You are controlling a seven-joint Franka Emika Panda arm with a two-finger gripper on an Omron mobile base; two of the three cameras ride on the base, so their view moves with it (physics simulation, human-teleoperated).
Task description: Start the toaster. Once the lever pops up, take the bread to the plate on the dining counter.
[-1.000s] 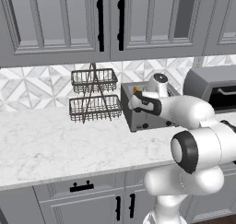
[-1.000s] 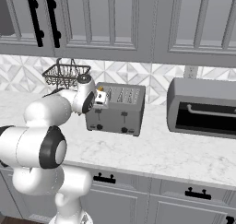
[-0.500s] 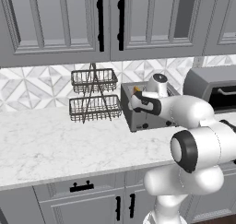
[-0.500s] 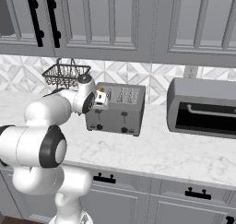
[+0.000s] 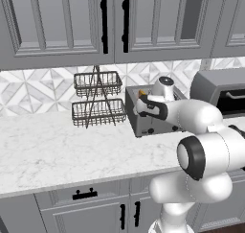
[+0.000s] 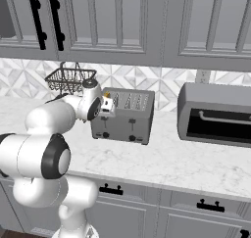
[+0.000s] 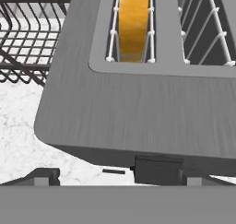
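Barely any shift since the earlier frames: arm hand has crept slightly lower over the boxy grey metal toaster [image 6: 123, 115], base unchanged. Two-finger gripper [image 7: 110, 176] is spread wide, holding nothing, straddling the small dark lever tab [image 7: 156, 168] on the toaster's end. Orange-yellow bread slice [image 7: 133, 22] sits in one slot. Toaster stands on the marble worktop [image 5: 57, 153], beside the two-tier wire basket rack [image 5: 97, 100], grey microwave [image 6: 215, 115] on its other side.

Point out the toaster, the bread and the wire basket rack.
toaster [image 6: 122, 119], right base view, front face.
bread [image 7: 133, 22], hand view, top edge in the slot.
wire basket rack [image 5: 98, 111], left base view, lower basket.
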